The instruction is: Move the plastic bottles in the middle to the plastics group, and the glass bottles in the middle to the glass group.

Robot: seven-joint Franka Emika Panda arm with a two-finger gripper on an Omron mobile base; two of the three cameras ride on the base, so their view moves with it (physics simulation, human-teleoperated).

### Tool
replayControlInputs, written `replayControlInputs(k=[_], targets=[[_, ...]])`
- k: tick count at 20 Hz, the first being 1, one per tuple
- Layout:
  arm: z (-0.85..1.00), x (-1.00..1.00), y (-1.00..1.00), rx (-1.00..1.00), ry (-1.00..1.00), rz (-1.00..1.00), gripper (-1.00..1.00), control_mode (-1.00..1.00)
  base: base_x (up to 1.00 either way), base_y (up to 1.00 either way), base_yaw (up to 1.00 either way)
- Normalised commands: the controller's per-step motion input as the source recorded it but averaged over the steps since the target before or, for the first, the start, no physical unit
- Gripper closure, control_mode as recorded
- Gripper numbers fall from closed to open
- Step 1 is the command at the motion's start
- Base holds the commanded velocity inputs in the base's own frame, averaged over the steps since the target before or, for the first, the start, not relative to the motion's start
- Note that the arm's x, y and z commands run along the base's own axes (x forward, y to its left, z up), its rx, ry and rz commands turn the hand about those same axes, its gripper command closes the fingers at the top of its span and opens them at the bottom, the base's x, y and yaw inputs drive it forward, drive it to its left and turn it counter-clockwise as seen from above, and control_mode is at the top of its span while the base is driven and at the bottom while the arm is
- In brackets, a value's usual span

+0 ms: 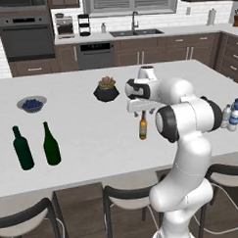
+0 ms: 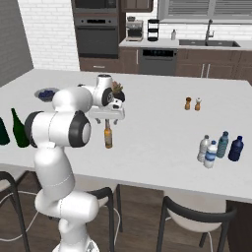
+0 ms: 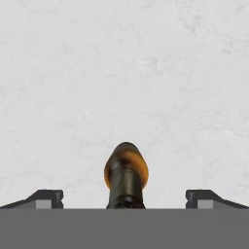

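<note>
White counter (image 1: 92, 141), amber bottle (image 3: 125, 175) upright beneath end effector (image 3: 125, 198) (jaws wide)

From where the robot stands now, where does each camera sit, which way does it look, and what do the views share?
Left base view: behind the arm, to its left, facing over the white counter; the arm rises at lower right.
Right base view: behind, to its right, same counter; the arm rises at lower left.
Hand view: on the hand, looking straight down on the amber bottle, between the open gripper tips.
Shared: the amber bottle appears in all three; both base views show the green bottles.
</note>
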Motion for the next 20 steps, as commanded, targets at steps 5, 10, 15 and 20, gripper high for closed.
replayControlInputs(k=[5, 10, 15, 20], targets=[[0.00, 0.03, 0.00, 0.00, 0.01, 0.00, -1.00, -1.00, 0.00, 0.00, 0.00], [-0.05, 0.01, 0.00, 0.00, 0.01, 0.00, 1.00, -1.00, 0.00, 0.00, 0.00], [-0.10, 0.00, 0.00, 0.00, 0.00, 0.00, 1.00, -1.00, 0.00, 0.00, 0.00], [-0.02, 0.02, 0.00, 0.00, 0.00, 0.00, 1.00, -1.00, 0.00, 0.00, 0.00]])
